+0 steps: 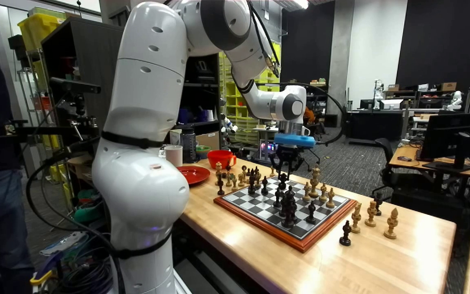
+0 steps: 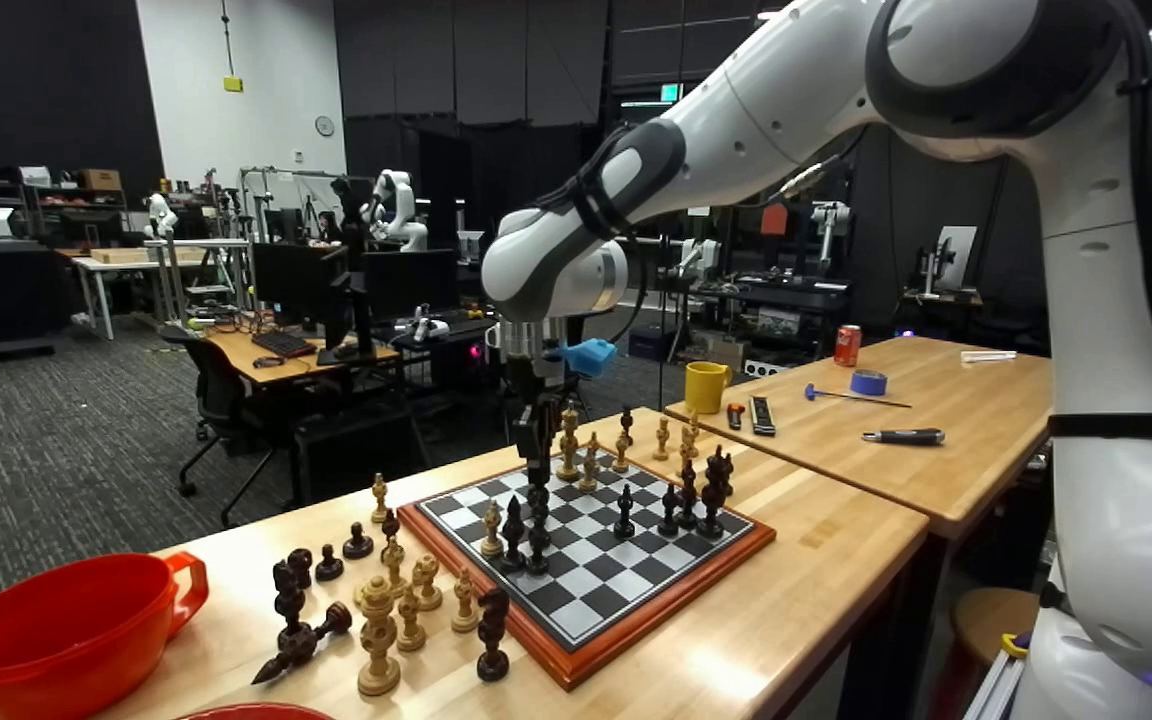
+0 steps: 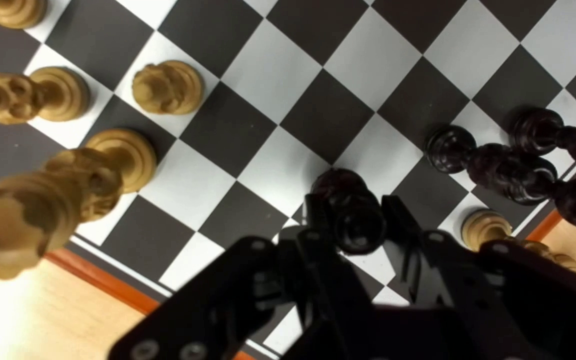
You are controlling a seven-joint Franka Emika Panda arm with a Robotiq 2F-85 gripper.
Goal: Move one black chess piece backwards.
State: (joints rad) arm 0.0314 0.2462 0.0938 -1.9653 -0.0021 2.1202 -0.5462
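A chessboard with a red-brown rim (image 1: 259, 228) lies on the wooden table; its rim also shows in an exterior view (image 2: 656, 632). My gripper (image 3: 354, 202) points down over the board with its fingers closed against both sides of a black chess piece (image 3: 360, 227). The piece is upright between the fingertips and shows in an exterior view (image 1: 282, 182); fingers partly hide it. I cannot tell whether its base touches the board. Other black pieces (image 1: 288, 210) stand on the board, some clustered (image 2: 713, 490). Tan pieces (image 3: 123, 162) stand to the left in the wrist view.
Tan and black pieces stand off the board beside it (image 1: 345, 234), (image 2: 377, 635), and one black piece (image 2: 286, 650) lies on its side. A red cup (image 2: 66, 630) and red plate (image 1: 194, 174) are past one side. A yellow mug (image 2: 706, 388) stands on another table.
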